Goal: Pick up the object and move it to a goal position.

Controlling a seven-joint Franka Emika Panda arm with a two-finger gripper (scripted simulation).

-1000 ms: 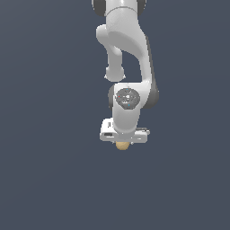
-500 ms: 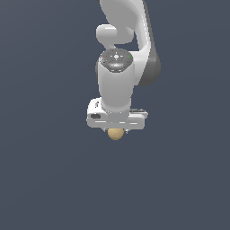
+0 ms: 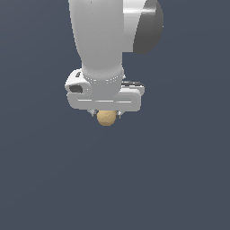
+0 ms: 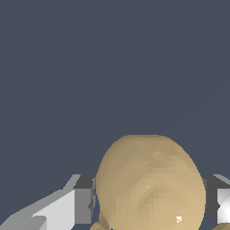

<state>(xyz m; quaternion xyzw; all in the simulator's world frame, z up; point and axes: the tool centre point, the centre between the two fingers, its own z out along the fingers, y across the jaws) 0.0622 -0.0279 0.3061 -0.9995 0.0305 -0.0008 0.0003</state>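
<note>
The object is a small tan ball (image 3: 106,117) that hangs just under the white hand of the arm in the exterior view. My gripper (image 3: 107,115) is shut on it, with short fingertips touching both of its sides. In the wrist view the ball (image 4: 150,184) looms large and close, pinched between the grey and white fingers (image 4: 83,200). Its upper part is hidden by the hand in the exterior view.
A plain dark blue-grey background fills both views. The white arm (image 3: 101,36) with a dark grey joint (image 3: 148,27) rises out of the exterior view's top. No goal marker shows.
The arm, still holding the ball, has come much closer to the exterior camera and now looks far larger; the ball sits slightly higher in that view.
</note>
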